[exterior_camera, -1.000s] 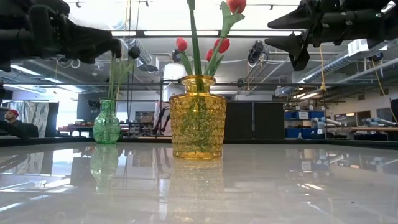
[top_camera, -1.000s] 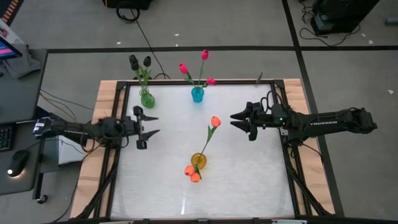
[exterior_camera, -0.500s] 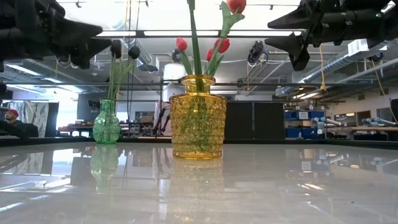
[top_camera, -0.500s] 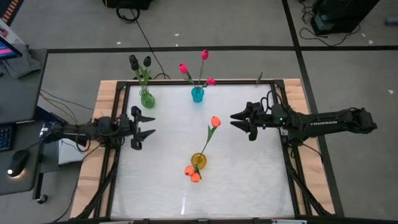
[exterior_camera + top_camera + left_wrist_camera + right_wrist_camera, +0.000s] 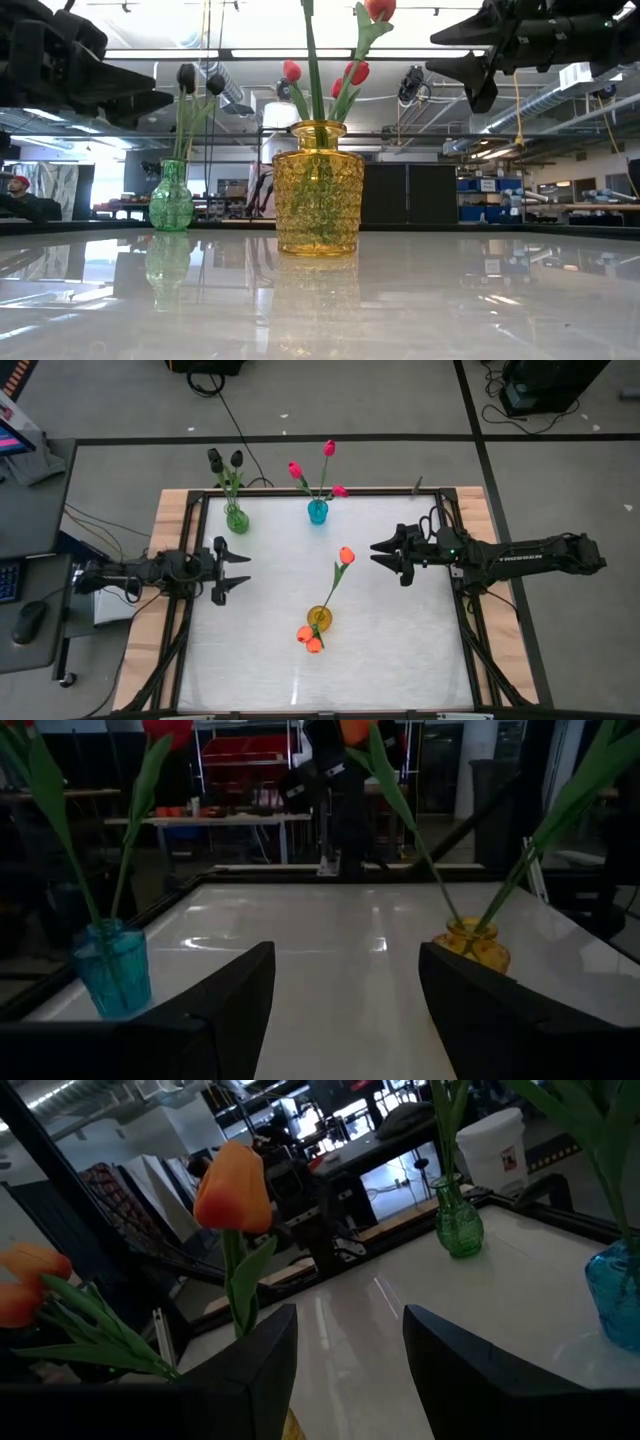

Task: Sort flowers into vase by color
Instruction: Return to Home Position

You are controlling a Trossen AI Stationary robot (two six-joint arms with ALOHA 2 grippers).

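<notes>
Orange flower (image 5: 346, 556) between released left pincer (image 5: 243, 568), released right pincer (image 5: 374, 553), green vase (image 5: 237, 519), blue vase (image 5: 317, 512) behind

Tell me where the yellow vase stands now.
In the high view the yellow vase stands lower-middle on the table, holding the orange tulips, directly below the blue vase at the top edge.
</notes>
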